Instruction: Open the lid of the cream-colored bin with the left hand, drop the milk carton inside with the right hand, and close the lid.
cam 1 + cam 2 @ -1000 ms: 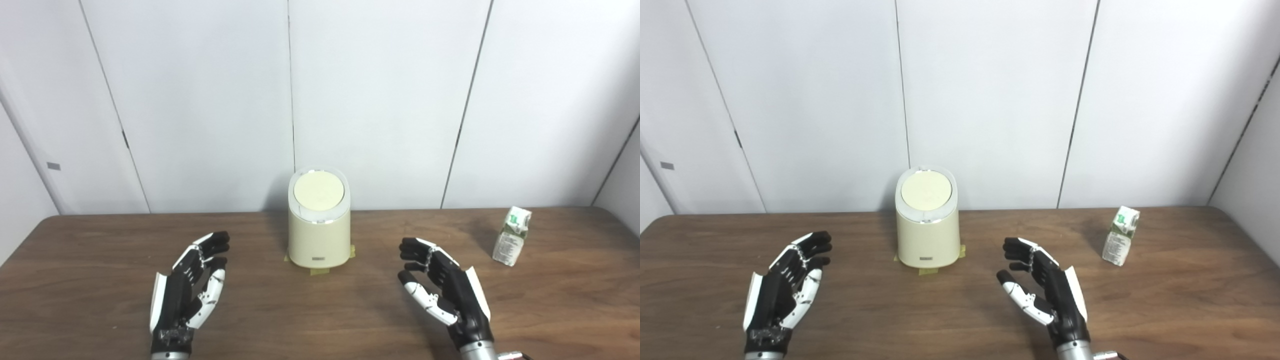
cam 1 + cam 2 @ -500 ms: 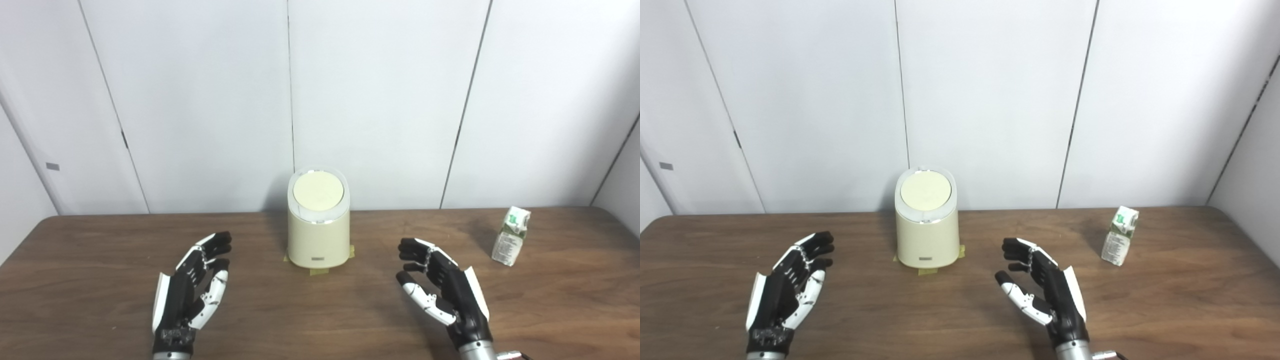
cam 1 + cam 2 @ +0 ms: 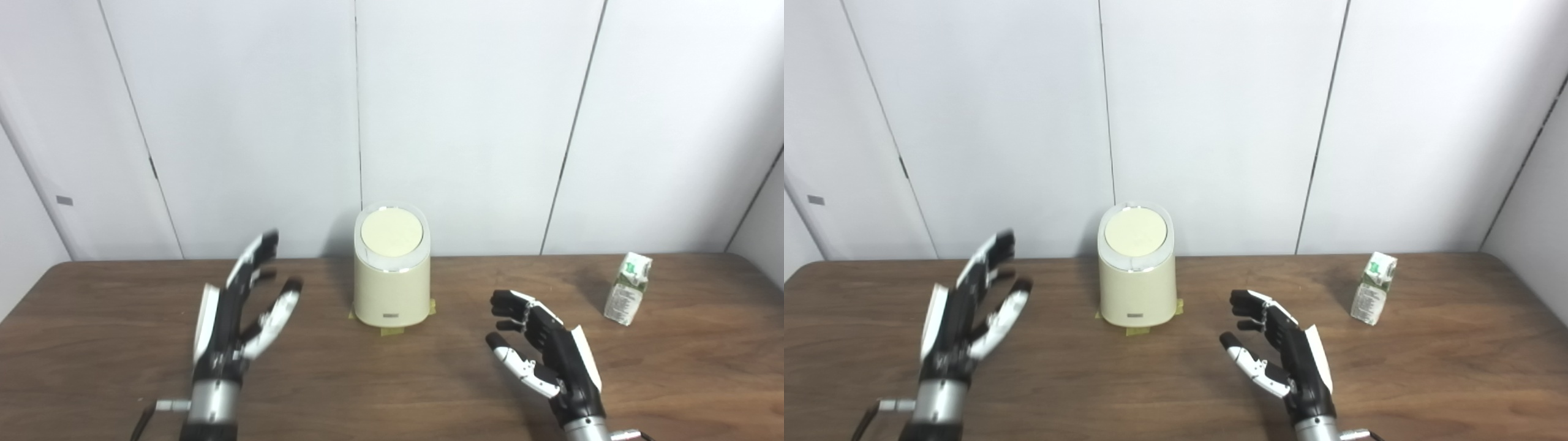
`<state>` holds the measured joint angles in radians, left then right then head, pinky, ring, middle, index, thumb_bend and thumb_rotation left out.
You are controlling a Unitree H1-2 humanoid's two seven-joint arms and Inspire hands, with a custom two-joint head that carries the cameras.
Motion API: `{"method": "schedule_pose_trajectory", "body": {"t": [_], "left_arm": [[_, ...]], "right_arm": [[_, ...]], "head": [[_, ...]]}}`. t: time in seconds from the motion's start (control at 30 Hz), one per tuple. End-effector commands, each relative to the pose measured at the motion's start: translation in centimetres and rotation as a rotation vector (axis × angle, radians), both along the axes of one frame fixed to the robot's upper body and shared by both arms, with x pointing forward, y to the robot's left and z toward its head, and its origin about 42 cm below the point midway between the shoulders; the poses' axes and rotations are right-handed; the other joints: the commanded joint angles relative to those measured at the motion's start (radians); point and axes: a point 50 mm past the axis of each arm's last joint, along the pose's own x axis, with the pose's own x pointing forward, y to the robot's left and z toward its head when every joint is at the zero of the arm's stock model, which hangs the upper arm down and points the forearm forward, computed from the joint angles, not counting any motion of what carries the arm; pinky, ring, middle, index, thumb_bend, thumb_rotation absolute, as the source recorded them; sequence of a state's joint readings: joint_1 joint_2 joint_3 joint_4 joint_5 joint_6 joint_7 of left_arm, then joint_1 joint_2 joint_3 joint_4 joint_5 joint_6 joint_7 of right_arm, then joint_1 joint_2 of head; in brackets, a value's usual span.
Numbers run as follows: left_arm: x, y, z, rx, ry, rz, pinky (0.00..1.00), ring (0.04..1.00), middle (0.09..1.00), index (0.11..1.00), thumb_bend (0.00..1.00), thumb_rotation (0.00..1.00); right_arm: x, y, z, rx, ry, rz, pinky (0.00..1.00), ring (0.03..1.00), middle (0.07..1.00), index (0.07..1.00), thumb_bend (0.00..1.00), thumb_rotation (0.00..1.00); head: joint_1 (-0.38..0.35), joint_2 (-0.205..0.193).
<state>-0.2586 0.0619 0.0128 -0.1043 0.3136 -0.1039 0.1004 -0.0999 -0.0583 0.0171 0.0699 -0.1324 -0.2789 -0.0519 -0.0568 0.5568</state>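
The cream-colored bin (image 3: 391, 288) stands at the back middle of the table, its round lid (image 3: 391, 233) shut and tilted toward me. Far to the right, a small white and green milk carton (image 3: 627, 288) stands upright by itself. My left hand (image 3: 242, 309) is raised above the table left of the bin, open with fingers spread, touching nothing. My right hand (image 3: 548, 355) hovers low at the front right, open with fingers slightly curled and empty, well short of the carton.
Yellow tape strips (image 3: 392, 332) mark the bin's foot on the brown wooden table (image 3: 92, 343). White wall panels (image 3: 465, 122) close off the back edge just behind the bin.
My left hand has lifted up and forward toward the bin's height, its fingers spreading wider. The right hand, bin and carton have stayed put.
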Motion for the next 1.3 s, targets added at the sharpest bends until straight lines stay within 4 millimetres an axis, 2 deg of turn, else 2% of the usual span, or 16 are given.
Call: {"method": "schedule_pose_trajectory", "body": {"t": [0.0, 0.17, 0.3, 0.33, 0.43, 0.8, 0.97, 1.07, 1.27], "left_arm": [[1.3, -1.2, 3.0, -0.003, -0.065, -0.021, 0.94, 0.987, 0.985, 0.992, 0.62, 0.55], [3.5, -3.7, 5.5, 0.077, -0.015, 0.004, 0.99, 1.000, 1.000, 1.000, 0.69, 0.52], [4.8, -5.4, 6.6, 0.174, 0.027, 0.065, 0.92, 1.000, 1.000, 1.000, 0.80, 0.48], [5.1, -5.9, 6.9, 0.215, 0.042, 0.085, 0.97, 1.000, 1.000, 1.000, 0.82, 0.48], [5.9, -7.0, 7.6, 0.284, 0.076, 0.129, 1.00, 1.000, 1.000, 1.000, 0.83, 0.44], [8.8, -10.1, 8.5, 0.439, 0.084, 0.223, 1.00, 1.000, 1.000, 1.000, 0.79, 0.34], [9.9, -10.9, 8.5, 0.495, 0.092, 0.257, 1.00, 1.000, 1.000, 1.000, 0.79, 0.37], [10.5, -11.3, 8.4, 0.499, 0.101, 0.265, 1.00, 1.000, 1.000, 1.000, 0.79, 0.37], [10.9, -11.9, 8.4, 0.476, 0.120, 0.263, 1.00, 1.000, 1.000, 1.000, 0.74, 0.42]], "right_arm": [[-1.0, 0.2, -1.3, -0.020, 0.033, -0.007, 0.66, 0.738, 0.745, 0.718, 0.22, 0.33], [-0.9, 0.3, -1.3, -0.002, 0.040, -0.004, 0.67, 0.736, 0.743, 0.718, 0.23, 0.31], [-0.9, 0.3, -1.3, -0.012, 0.040, -0.001, 0.67, 0.738, 0.744, 0.720, 0.23, 0.32], [-0.9, 0.3, -1.3, -0.019, 0.038, -0.001, 0.66, 0.737, 0.745, 0.719, 0.22, 0.32], [-0.8, 0.4, -1.5, -0.028, 0.034, 0.001, 0.65, 0.736, 0.746, 0.719, 0.22, 0.32], [-0.8, 0.4, -1.6, -0.040, 0.052, -0.007, 0.66, 0.732, 0.741, 0.719, 0.23, 0.34], [-0.9, 0.4, -1.5, -0.035, 0.056, -0.010, 0.65, 0.726, 0.736, 0.715, 0.23, 0.31], [-0.9, 0.4, -1.5, -0.040, 0.057, -0.009, 0.65, 0.724, 0.735, 0.717, 0.23, 0.32], [-0.9, 0.4, -1.5, -0.046, 0.051, 0.000, 0.64, 0.722, 0.737, 0.719, 0.23, 0.34]], "head": [[-0.001, 0.000], [-0.002, 0.001], [-0.002, 0.002], [-0.003, 0.001], [-0.004, 0.000], [-0.005, -0.004], [-0.006, -0.004], [-0.006, -0.004], [-0.010, 0.000]]}}
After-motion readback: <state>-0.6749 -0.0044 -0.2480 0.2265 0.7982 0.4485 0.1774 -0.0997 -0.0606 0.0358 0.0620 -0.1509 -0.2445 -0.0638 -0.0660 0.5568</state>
